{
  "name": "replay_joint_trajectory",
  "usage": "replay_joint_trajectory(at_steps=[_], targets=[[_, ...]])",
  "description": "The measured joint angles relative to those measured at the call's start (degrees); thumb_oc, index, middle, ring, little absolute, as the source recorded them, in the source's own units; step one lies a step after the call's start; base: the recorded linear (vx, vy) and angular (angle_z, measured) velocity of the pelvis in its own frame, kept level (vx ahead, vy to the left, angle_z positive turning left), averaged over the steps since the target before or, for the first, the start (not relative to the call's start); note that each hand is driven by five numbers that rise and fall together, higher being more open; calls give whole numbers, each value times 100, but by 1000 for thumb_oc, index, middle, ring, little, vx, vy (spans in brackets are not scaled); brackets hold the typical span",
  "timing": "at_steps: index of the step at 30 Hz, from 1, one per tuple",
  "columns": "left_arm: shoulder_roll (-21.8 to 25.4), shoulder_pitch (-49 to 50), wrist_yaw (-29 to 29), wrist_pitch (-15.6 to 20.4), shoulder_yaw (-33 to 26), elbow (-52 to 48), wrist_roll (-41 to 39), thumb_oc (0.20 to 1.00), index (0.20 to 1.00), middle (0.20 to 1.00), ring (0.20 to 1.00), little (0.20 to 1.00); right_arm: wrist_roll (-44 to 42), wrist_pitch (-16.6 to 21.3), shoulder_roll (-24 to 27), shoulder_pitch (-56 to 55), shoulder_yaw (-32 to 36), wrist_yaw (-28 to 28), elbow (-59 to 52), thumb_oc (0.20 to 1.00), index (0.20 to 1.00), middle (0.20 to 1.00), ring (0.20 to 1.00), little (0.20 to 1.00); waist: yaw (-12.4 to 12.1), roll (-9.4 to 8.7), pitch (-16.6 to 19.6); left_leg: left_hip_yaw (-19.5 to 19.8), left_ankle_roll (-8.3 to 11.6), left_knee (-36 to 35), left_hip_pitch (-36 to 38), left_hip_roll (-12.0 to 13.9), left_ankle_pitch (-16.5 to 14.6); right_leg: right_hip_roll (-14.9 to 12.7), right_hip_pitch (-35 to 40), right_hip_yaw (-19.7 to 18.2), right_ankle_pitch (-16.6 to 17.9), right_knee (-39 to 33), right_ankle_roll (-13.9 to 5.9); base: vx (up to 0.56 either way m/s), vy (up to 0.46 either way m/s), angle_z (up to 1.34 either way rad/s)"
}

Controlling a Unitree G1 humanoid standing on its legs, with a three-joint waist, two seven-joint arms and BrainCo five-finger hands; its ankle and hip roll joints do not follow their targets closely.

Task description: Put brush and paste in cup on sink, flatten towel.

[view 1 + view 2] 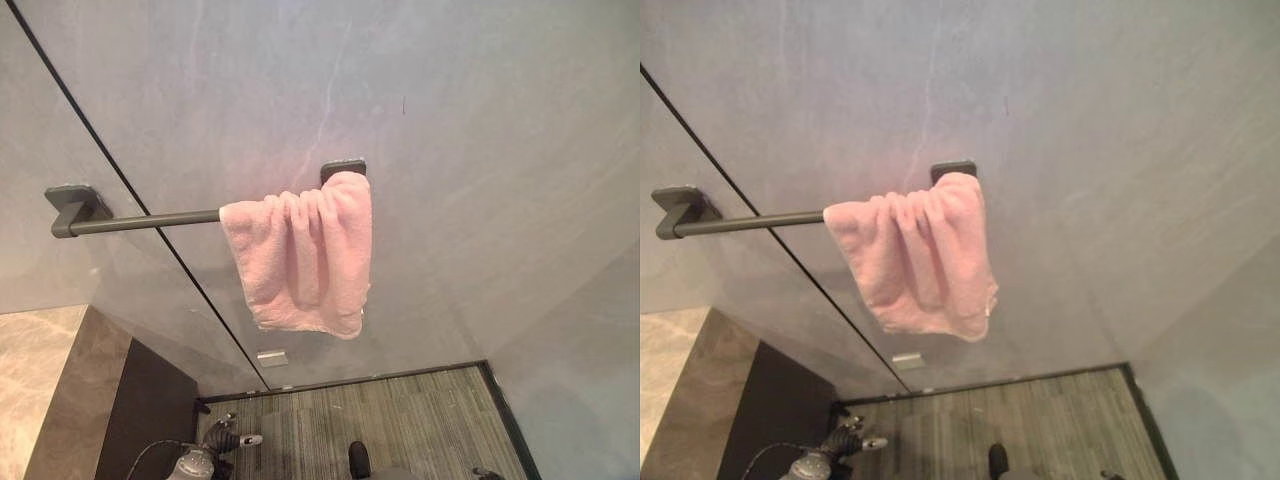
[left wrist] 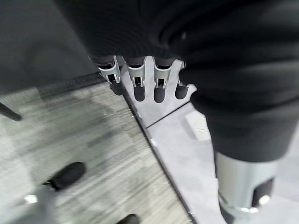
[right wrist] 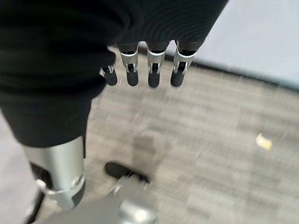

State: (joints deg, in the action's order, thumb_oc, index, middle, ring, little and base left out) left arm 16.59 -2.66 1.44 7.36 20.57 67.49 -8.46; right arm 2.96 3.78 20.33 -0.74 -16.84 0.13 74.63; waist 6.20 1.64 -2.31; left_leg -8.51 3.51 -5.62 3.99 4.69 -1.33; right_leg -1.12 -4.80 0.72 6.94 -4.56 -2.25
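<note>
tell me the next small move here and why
Probably raise a hand toward the pink towel: it hangs bunched at the right end of the bar, while the left hand and right hand hang low over the floor, fingers straight, holding nothing.

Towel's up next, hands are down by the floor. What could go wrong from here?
1. The towel hangs bunched at one end of the bar; a tug downward could likely slide it off rather than spread it.
2. Both the left hand and right hand hang open and low, so the reach up is long and may brush the wall.
</note>
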Motion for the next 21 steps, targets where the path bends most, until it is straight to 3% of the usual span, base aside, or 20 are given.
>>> replay_joint_trajectory(at_steps=[6, 10, 14, 17, 21], targets=[[75, 242, 9, -3, -191, 71, -1, 1000, 1000, 1000, 1000, 1000, -233, 2, -178, -122, 25, -44, -153, 1000, 1000, 1000, 1000, 1000, -45, -194, 94, -44, -157, 25, 76, -164, -31, -179, 47, -10, 52, -27, -123, -11, 52, -4], [56, 521, 16, 14, -209, -175, 10, 1000, 1000, 1000, 1000, 1000, -480, 146, -88, -2, 281, -255, -841, 1000, 1000, 1000, 1000, 1000, -94, -89, 124, -54, -175, 25, 111, -170, -48, -174, 87, -18, 53, -31, -126, 0, 0, 0], [268, 1175, 4, 8, -393, -1386, 14, 1000, 1000, 1000, 1000, 1000, -671, 231, 422, -146, 335, -256, -2165, 1000, 1000, 1000, 1000, 1000, -161, 3, 126, -25, -173, -1, 205, -168, -52, -171, 226, -9, 32, -32, -151, -4, 3, 4], [1105, 1863, -87, 22, -447, -3626, 47, 1000, 1000, 1000, 1000, 1000, -688, 285, 926, -461, 670, -184, -3360, 1000, 1000, 1000, 1000, 1000, -235, -13, 126, -6, -176, -5, 251, -158, -72, -172, 288, 6, -27, -77, -202, -12, 1, 5], [1942, 2270, -332, 19, -985, -5213, -69, 1000, 1000, 1000, 1000, 1000, -915, 264, 1379, -634, 837, 40, -3908, 1000, 1000, 1000, 1000, 1000, -231, -63, 140, -8, -158, -5, 234, -148, -60, -174, 270, 9, -35, -80, -211, -3, -1, 1]])
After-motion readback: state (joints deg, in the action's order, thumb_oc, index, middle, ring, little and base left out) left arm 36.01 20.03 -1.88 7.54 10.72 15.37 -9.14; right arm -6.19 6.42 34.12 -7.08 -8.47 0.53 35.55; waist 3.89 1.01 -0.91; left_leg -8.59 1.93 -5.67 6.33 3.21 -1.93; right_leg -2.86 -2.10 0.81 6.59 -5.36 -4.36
